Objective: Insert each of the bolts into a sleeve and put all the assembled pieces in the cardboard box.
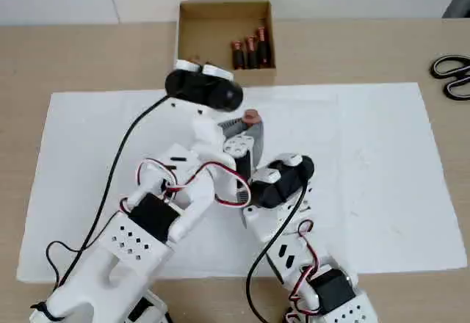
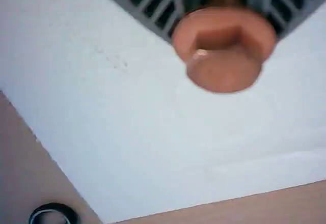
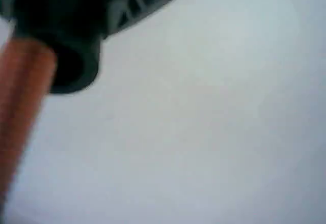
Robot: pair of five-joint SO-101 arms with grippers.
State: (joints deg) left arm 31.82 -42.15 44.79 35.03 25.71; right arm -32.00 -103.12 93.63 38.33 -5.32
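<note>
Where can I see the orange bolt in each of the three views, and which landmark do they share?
High view: bolt over the sheet, just in front of the box.
Left wrist view: its head faces the camera, shaft between grey fingers.
Right wrist view: its shaft seems to enter the black sleeve.
Shared landmark: the white sheet.

The left arm comes in from the near left and stretches forward and inward, with its wrist bent down. Its end effector is clamped on a bolt, with ribbed grey fingers on either side of the shank. The right arm stands beside it, folded shorter and angled inward. Its end effector grips a sleeve just on the near side of the left one.
</note>
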